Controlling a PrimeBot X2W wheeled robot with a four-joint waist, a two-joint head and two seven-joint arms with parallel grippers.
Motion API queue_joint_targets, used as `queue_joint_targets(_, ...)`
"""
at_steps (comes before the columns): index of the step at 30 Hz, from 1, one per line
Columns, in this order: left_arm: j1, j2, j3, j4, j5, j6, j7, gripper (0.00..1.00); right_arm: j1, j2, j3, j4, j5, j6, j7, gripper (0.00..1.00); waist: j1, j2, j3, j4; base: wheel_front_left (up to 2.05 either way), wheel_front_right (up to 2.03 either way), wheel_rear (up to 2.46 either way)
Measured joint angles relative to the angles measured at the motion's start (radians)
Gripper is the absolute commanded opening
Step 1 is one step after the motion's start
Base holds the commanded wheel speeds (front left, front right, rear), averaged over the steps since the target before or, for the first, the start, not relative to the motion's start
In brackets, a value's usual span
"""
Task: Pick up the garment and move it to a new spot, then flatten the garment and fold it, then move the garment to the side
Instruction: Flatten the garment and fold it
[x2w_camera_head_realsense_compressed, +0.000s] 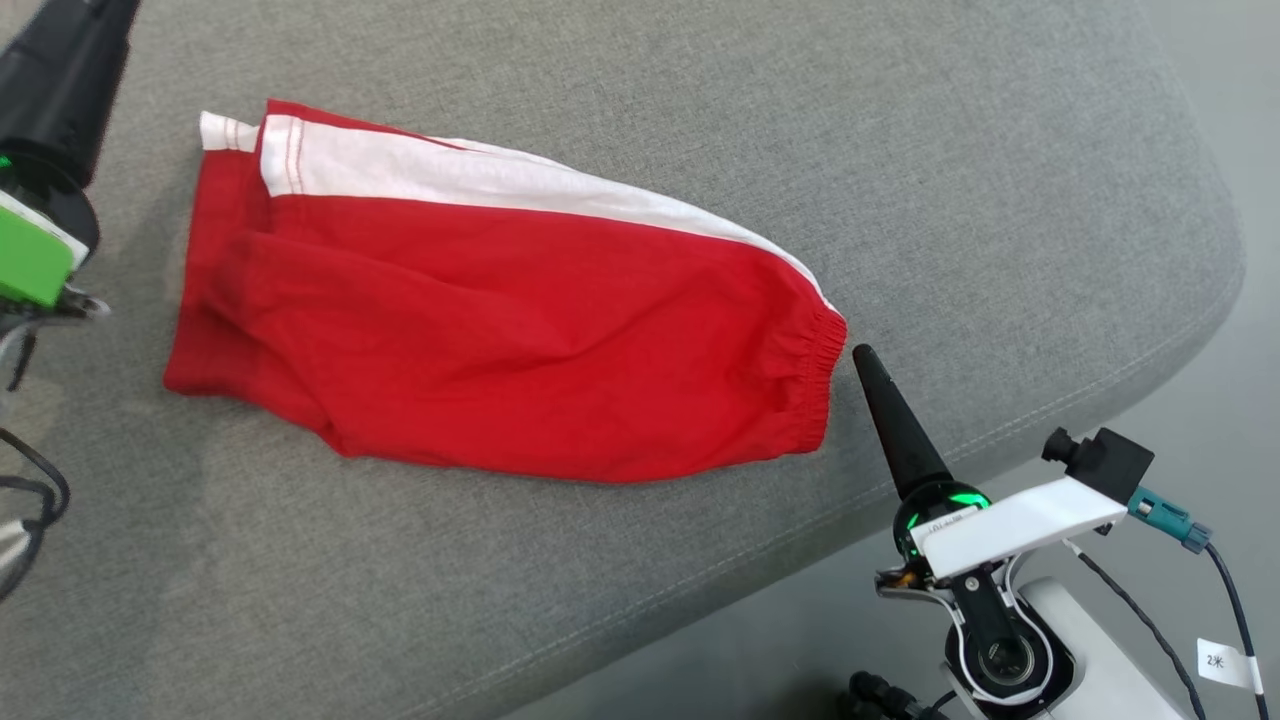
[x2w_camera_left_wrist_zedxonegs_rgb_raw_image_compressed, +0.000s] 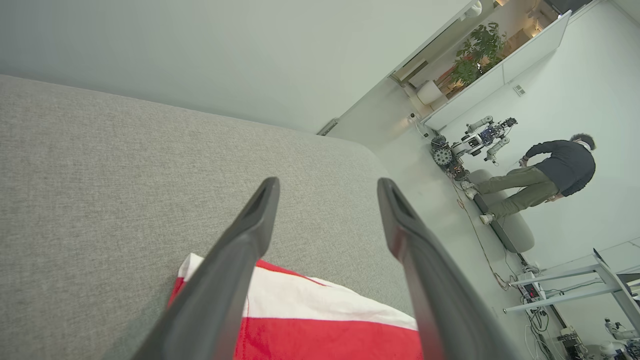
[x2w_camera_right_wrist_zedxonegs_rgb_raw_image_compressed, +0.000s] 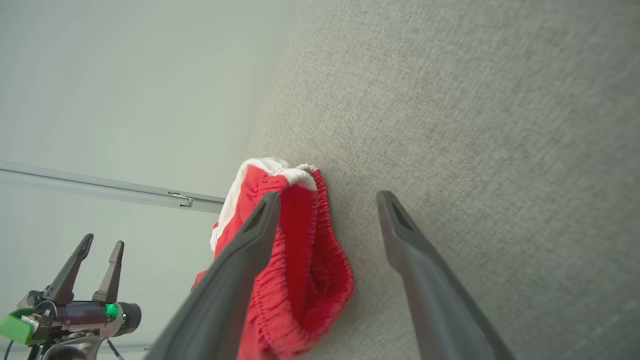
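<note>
The garment (x2w_camera_head_realsense_compressed: 520, 330), red shorts with a white side stripe, lies folded and fairly flat on the grey cushioned surface (x2w_camera_head_realsense_compressed: 700, 90). Its elastic waistband points to the right. My right gripper (x2w_camera_head_realsense_compressed: 866, 356) hovers just right of that waistband, seen edge-on. In the right wrist view its fingers (x2w_camera_right_wrist_zedxonegs_rgb_raw_image_compressed: 328, 200) stand open, the waistband (x2w_camera_right_wrist_zedxonegs_rgb_raw_image_compressed: 310, 250) beside the left finger and nothing between them. My left gripper (x2w_camera_left_wrist_zedxonegs_rgb_raw_image_compressed: 327, 210) is open to the left of the garment's white-striped hem corner (x2w_camera_left_wrist_zedxonegs_rgb_raw_image_compressed: 325, 320), holding nothing. Its dark body (x2w_camera_head_realsense_compressed: 55, 90) sits at the head view's upper left.
The cushion's rounded edge (x2w_camera_head_realsense_compressed: 1000, 440) runs diagonally at the lower right, with floor beyond it. In the left wrist view a person (x2w_camera_left_wrist_zedxonegs_rgb_raw_image_compressed: 550, 175) bends beside another robot (x2w_camera_left_wrist_zedxonegs_rgb_raw_image_compressed: 475, 142) far across the room, near a desk (x2w_camera_left_wrist_zedxonegs_rgb_raw_image_compressed: 575, 285).
</note>
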Motion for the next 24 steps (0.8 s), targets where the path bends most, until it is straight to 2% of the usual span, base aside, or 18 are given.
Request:
queue_joint_targets(7, 0.113, -0.048, 0.000, -0.047, -0.010, 0.000, -0.059, 1.00, 0.040, 0.026, -0.006, 0.000, 0.011, 0.000, 0.000, 1.00, 0.0000, 0.0000, -0.056, 0.056, 0.00, 0.00, 0.00)
queue_joint_targets(14, 0.213, -0.066, 0.011, -0.073, -0.028, 0.000, -0.093, 1.00, 0.055, 0.027, 0.008, 0.007, 0.014, 0.000, 0.000, 1.00, 0.0000, 0.0000, -0.095, 0.116, 0.00, 0.00, 0.00)
queue_joint_targets(20, 0.264, -0.074, 0.031, -0.133, -0.045, 0.000, -0.121, 1.00, 0.050, 0.042, 0.007, 0.044, 0.037, -0.025, 0.004, 1.00, 0.0000, 0.0000, -0.100, 0.152, 0.00, 0.00, 0.00)
queue_joint_targets(24, 0.274, -0.087, 0.025, -0.182, -0.044, 0.000, -0.129, 1.00, 0.047, 0.042, -0.014, 0.054, 0.043, -0.026, 0.003, 1.00, 0.0000, 0.0000, -0.089, 0.169, 0.00, 0.00, 0.00)
